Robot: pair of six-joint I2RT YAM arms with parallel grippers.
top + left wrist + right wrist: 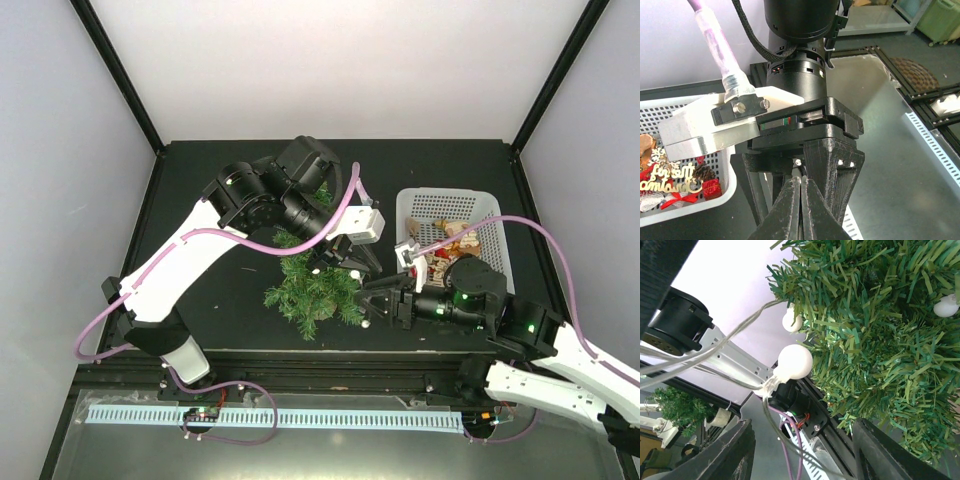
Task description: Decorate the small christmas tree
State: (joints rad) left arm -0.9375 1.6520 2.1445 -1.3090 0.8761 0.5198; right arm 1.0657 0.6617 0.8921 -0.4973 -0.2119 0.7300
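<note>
Right arm lies low from the near right, forearm level, wrist pointing left at the tree (315,290). Right gripper (366,303) is just beside the tree's right edge, released, fingers (735,452) spread wide and holding nothing. Tree stands mid-table. White bulbs (795,361) on a clear wire (715,352) hang against its branches. Left arm rises from the near left, elbow behind the tree, wrist bent down over the tree's upper right side. Left gripper (800,215) is clenched, fingers pressed together, nothing visible between them. Right of the tree, farther back, is a white basket (420,200) of ornaments (670,180).
</note>
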